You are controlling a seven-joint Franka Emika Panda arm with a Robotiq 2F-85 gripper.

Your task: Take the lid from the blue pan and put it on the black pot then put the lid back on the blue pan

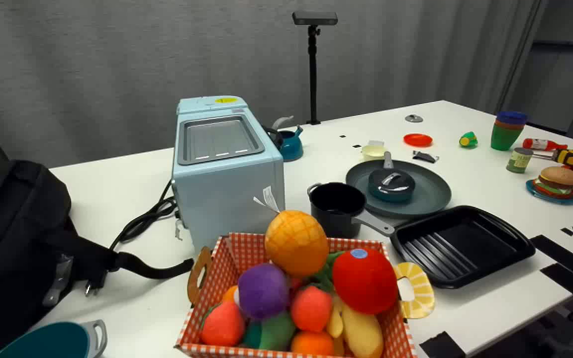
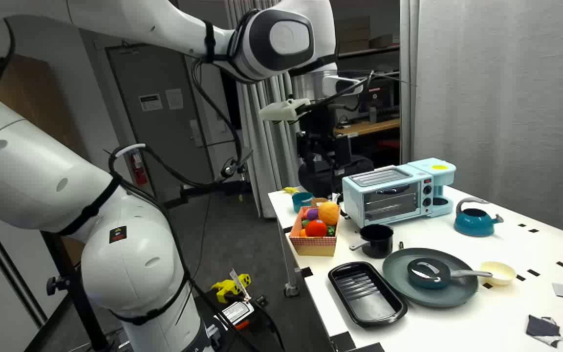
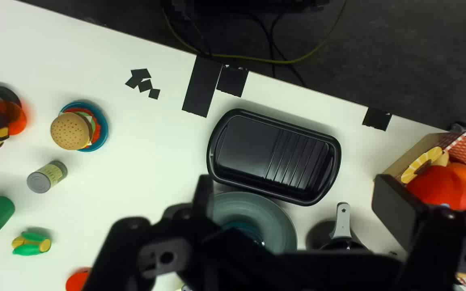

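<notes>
The room was closed off behind the white table [image 2: 477,327] by a grey curtain [image 1: 132,74]; in an exterior view, a dark floor [image 2: 235,239] and a grey door [image 2: 164,129] were seen behind the arm [image 2: 61,176]. Black tape [image 3: 202,87] was stuck along the table's edge, and small scraps [image 3: 140,79] were scattered farther in. Close to that edge the basket [image 2: 313,248] of toy fruit [image 1: 368,286] was placed, and the grill pan [image 3: 271,155] was set slightly in from it.

The lid [image 2: 428,269] was seated on the blue pan [image 1: 391,195], which was stood inside the large pan [image 1: 428,191]; the blue pan's handle was carried out past the large pan's rim, close to the cream bowl [image 2: 505,274]. Whether the large pan was touched by the grill pan could not be told. The black pot [image 2: 378,244], its mouth open, was stood between the oven [image 2: 389,200] and the large pan, its handle pointed toward the taped edge, between basket and grill pan. By the back edge, the kettle [image 2: 475,225] was placed near the oven.

A broad open stretch was left between the large pan and the toy burger [image 3: 71,131] and can [image 3: 47,177].

The gripper [image 3: 299,200] was held raised, well above the table, its fingers [image 3: 401,214] spread wide; in the wrist view the grill pan was framed between them, lower down.
</notes>
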